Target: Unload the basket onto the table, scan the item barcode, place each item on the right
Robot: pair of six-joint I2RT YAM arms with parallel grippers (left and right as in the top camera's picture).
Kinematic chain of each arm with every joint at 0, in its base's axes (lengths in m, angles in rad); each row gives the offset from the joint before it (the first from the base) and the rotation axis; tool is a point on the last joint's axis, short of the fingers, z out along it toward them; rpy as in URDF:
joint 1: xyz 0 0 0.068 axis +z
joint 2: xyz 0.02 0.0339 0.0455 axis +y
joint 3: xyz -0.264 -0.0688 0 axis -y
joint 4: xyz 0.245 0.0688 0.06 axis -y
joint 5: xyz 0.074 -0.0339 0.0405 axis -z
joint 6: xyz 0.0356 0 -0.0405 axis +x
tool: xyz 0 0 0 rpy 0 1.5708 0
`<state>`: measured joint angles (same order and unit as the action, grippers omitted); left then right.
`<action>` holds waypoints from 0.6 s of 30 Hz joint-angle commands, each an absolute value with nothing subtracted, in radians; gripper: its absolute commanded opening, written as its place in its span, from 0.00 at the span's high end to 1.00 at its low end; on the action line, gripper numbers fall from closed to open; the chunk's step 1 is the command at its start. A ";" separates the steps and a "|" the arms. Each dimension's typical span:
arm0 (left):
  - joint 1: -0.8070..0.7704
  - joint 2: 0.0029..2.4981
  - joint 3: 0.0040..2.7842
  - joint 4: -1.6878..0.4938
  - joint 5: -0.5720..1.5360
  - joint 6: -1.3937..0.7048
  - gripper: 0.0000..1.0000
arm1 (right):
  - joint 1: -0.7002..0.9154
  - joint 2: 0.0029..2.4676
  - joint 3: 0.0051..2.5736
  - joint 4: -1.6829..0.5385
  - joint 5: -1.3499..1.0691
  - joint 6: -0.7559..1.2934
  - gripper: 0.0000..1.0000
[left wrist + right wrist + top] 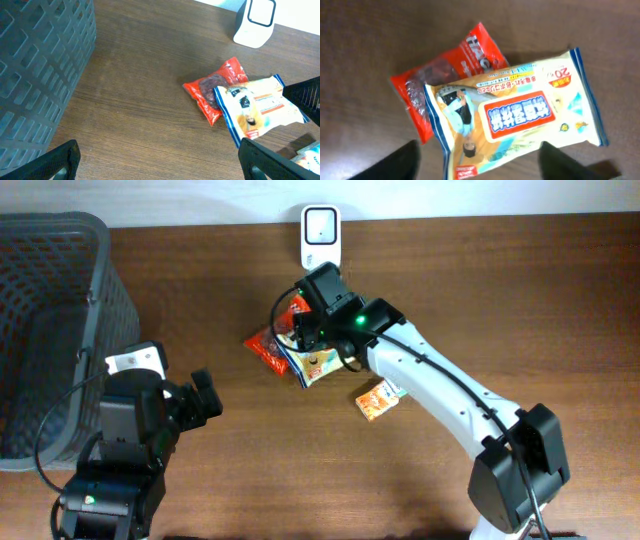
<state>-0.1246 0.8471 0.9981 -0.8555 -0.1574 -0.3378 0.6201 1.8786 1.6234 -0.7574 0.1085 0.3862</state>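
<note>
On a brown wood-grain table (520, 290), a glossy, pillow-shaped wipes packet (520, 120), white and yellow with a blue edge and a red label panel, lies tilted near the middle of the overhead frame, just below the white, rounded scanner (320, 235) that stands at the top edge. The packet rests partly on a crinkled red packet (445, 70), hiding that packet's lower right half. The right gripper (479, 155) hangs directly over the pair with its jaws spread wide and nothing clamped; its two fingers (402, 162) show only as dark blurs at the bottom corners of the wrist view, tips apart on either side of the wipes packet's lower edge. From above, the black gripper head covers the upper part of both packets. A small orange packet (375, 400) lies apart, lower right of centre, half tucked under the white arm. At lower left, the left gripper (160, 165) sits spread wide over bare wood, empty, beside a grey plastic lattice basket (50, 310) cut off by the frame's left edge. Some print on the packets is large enough to read in the wrist view, some too small to read.
</note>
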 commanded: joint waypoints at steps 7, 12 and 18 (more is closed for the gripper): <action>-0.120 0.842 0.995 -0.854 -0.154 -0.347 0.01 | 0.455 1.963 1.626 -0.834 -0.128 0.712 0.01; -0.120 0.842 0.995 -0.854 -0.154 -0.347 0.01 | 0.468 2.072 1.613 -0.796 -0.243 0.875 0.01; -0.120 0.842 0.995 -0.854 -0.154 -0.347 0.01 | 0.471 2.088 1.501 -0.678 -0.234 1.014 0.01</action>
